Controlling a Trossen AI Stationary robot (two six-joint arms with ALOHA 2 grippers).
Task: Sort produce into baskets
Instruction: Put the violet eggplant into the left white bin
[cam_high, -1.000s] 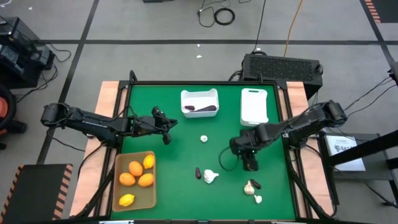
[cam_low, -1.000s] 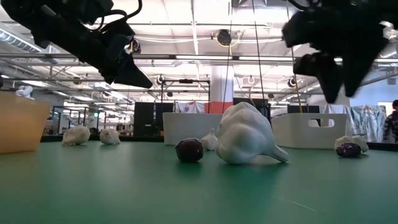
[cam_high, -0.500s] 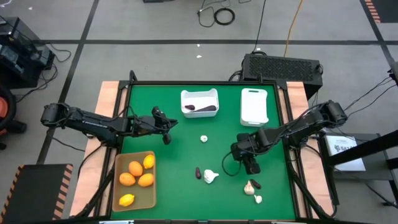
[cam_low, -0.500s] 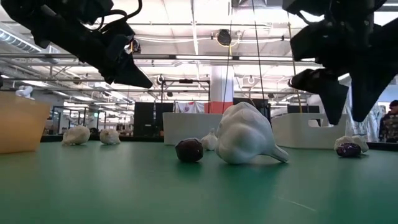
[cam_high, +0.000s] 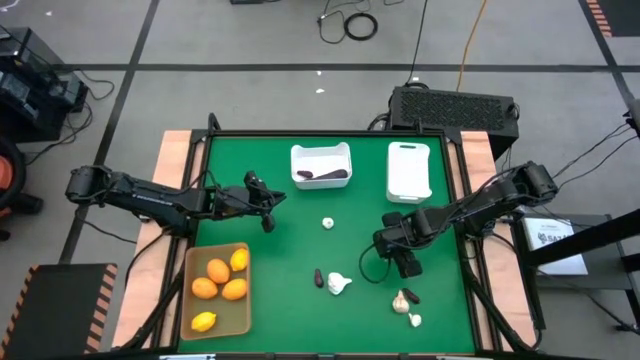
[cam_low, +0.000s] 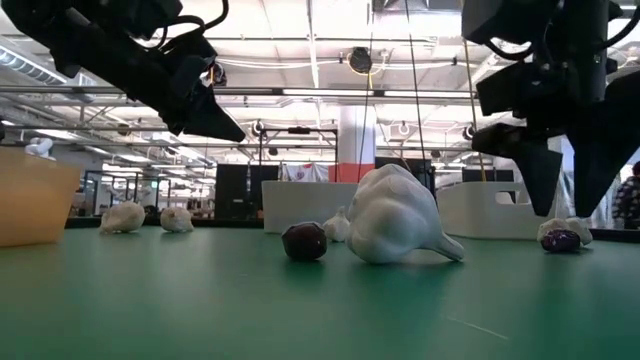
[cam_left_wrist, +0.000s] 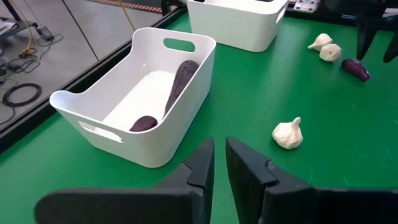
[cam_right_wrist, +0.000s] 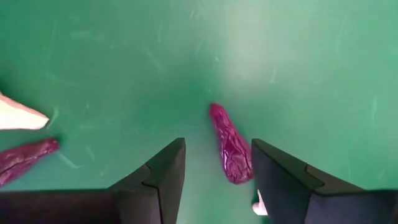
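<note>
Right gripper (cam_right_wrist: 214, 168), fingers spread and empty, hangs directly above a purple eggplant piece (cam_right_wrist: 229, 144) on the worktop (cam_high: 290, 240). Left gripper (cam_left_wrist: 219, 167), nearly closed and empty, faces the white bin (cam_left_wrist: 137, 93) holding two eggplants (cam_left_wrist: 176, 84). Tan tray (cam_high: 241, 320) holds five orange-yellow fruits (cam_high: 217, 270).

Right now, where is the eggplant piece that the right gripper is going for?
In the high view the eggplant piece lies on the table's right side, just beside a garlic bulb. The open right gripper hangs just above it.
</note>
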